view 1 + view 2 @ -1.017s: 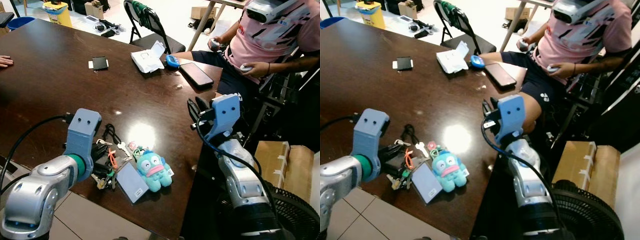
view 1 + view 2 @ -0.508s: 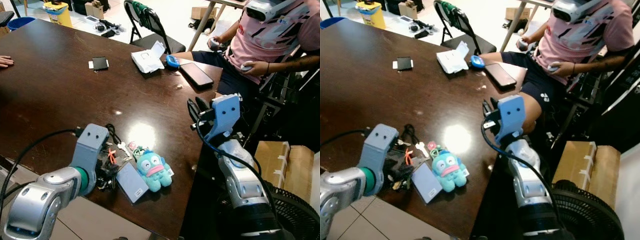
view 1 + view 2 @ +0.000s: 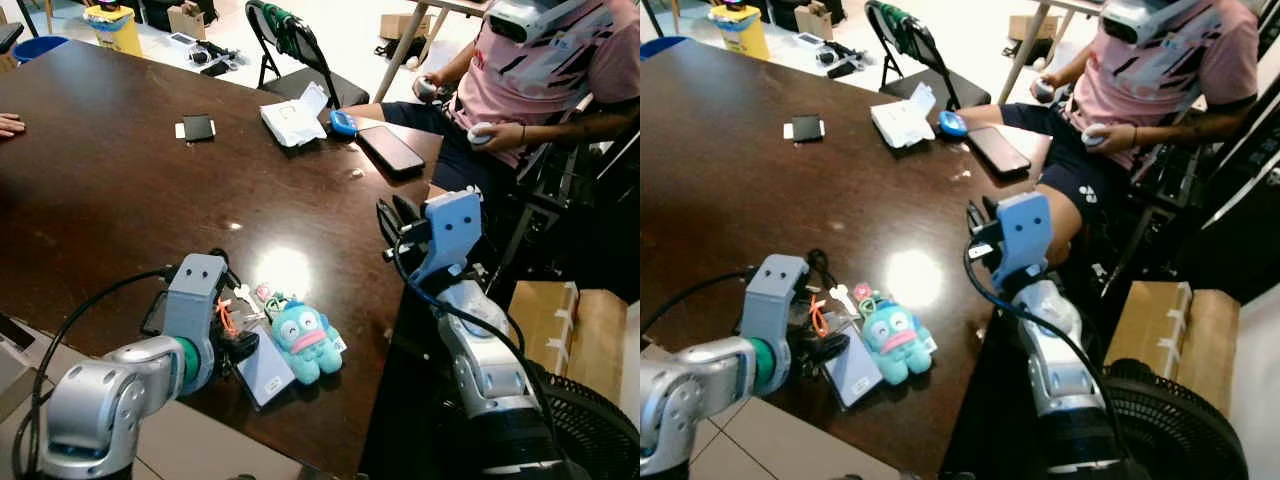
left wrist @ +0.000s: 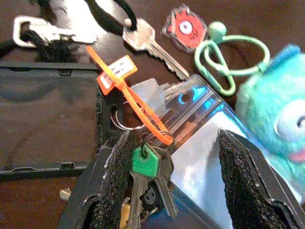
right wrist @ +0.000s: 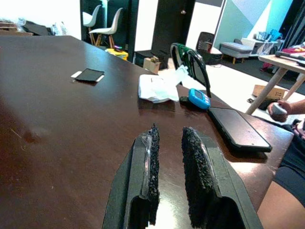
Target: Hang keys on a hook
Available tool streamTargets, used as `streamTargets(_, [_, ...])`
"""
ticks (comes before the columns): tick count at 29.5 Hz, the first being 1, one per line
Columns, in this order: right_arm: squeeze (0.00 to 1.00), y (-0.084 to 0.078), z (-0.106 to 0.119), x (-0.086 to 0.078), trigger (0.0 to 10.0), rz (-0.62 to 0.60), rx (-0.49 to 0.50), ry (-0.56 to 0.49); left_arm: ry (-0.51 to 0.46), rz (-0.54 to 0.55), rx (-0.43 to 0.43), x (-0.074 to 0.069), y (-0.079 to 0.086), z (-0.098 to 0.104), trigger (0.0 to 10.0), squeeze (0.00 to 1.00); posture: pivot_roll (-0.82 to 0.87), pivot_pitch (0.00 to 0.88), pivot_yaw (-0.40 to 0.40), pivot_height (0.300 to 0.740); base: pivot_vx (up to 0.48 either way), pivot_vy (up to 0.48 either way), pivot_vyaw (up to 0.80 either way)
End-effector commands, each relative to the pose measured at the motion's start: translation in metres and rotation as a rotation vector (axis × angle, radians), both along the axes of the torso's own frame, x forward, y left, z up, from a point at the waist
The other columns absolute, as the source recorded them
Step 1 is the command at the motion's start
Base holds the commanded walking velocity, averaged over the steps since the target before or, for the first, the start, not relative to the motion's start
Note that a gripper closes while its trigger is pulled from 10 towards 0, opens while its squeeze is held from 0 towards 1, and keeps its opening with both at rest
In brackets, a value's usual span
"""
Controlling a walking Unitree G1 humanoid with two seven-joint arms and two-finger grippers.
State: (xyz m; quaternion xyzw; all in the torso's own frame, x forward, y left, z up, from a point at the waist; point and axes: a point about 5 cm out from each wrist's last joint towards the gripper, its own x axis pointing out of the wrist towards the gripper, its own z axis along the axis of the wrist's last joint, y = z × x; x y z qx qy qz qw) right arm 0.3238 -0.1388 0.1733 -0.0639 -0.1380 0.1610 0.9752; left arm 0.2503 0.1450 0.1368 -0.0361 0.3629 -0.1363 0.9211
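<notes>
- Left gripper (image 4: 169,186): the silver left arm reaches in low over the near edge of the dark wooden table (image 3: 110,190), wrist bent down, fingers (image 4: 116,191) spread wide. A green-capped key (image 4: 143,162) lies just beside one pad; nothing is clamped.
- Keys (image 4: 147,45): a loose bunch flat on the table near its front edge, with an orange tag (image 4: 114,76), a clear card holder (image 3: 262,365), a red charm (image 4: 183,26) and a green ring (image 4: 233,57). A teal plush toy (image 3: 305,340) lies touching the bunch on its right.
- Right gripper (image 5: 167,167): the right arm is raised at the table's right edge, forearm upright, fingers pointing across the tabletop. The pads stand close together with a narrow gap, holding nothing.
- Background: a phone (image 3: 392,148), a white packet (image 3: 292,115) and a seated person (image 3: 540,90) holding controllers at the far corner.
</notes>
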Motion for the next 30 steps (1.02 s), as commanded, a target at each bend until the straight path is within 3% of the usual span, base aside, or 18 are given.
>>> streamTargets(1, [0.00, 0.001, -0.006, -0.003, 10.0, 0.001, 0.001, 0.016, 0.022, 0.048, 0.018, 0.002, 0.004, -0.004, 10.0, 0.00, 0.11, 0.000, 0.064, 0.740, 0.000, 0.000, 0.00])
streamTargets(4, [0.00, 0.001, -0.006, -0.003, 10.0, 0.001, 0.002, 0.016, 0.024, 0.054, 0.020, 0.003, 0.005, -0.005, 10.0, 0.00, 0.11, 0.000, 0.064, 0.740, 0.000, 0.000, 0.00])
streamTargets(5, [0.00, 0.001, -0.006, -0.003, 10.0, 0.001, 0.003, 0.018, 0.026, 0.063, 0.024, 0.004, 0.005, -0.006, 9.2, 0.00, 0.11, 0.000, 0.064, 0.740, 0.000, 0.000, 0.00])
streamTargets(6, [0.00, 0.001, -0.006, -0.003, 10.0, 0.001, 0.003, 0.018, 0.027, 0.070, 0.029, 0.005, 0.006, -0.006, 4.5, 0.00, 0.11, 0.000, 0.067, 0.740, 0.000, 0.000, 0.00])
streamTargets(9, [0.00, 0.001, -0.007, -0.003, 10.0, 0.001, 0.004, 0.019, 0.027, 0.075, 0.035, 0.005, 0.007, -0.007, 4.1, 0.00, 0.11, 0.000, 0.067, 0.740, 0.000, 0.000, 0.00])
streamTargets(10, [0.00, 0.002, -0.007, -0.004, 10.0, 0.000, 0.005, 0.020, 0.027, 0.082, 0.040, 0.006, 0.008, -0.007, 1.3, 0.00, 0.11, 0.000, 0.068, 0.740, 0.000, 0.000, 0.00])
streamTargets(11, [0.00, 0.002, -0.007, -0.004, 10.0, 0.000, 0.005, 0.020, 0.027, 0.082, 0.040, 0.006, 0.008, -0.007, 1.3, 0.00, 0.11, 0.000, 0.068, 0.740, 0.000, 0.000, 0.00])
streamTargets(12, [0.00, 0.002, -0.007, -0.004, 10.0, -0.001, 0.006, 0.020, 0.027, 0.085, 0.043, 0.006, 0.009, -0.007, 0.0, 0.00, 0.11, 0.000, 0.069, 0.740, 0.000, 0.000, 0.00])
streamTargets(25, [0.00, 0.003, -0.008, -0.004, 10.0, 0.000, 0.011, 0.023, 0.021, 0.122, 0.052, 0.008, 0.013, -0.007, 0.0, 0.00, 0.11, 0.000, 0.072, 0.740, 0.000, 0.000, 0.00])
streamTargets(30, [0.00, 0.003, -0.008, -0.004, 10.0, 0.000, 0.012, 0.022, -0.086, 0.166, 0.053, 0.015, 0.017, 0.006, 0.0, 0.00, 0.12, 0.005, 0.070, 0.740, 0.000, 0.000, 0.00])
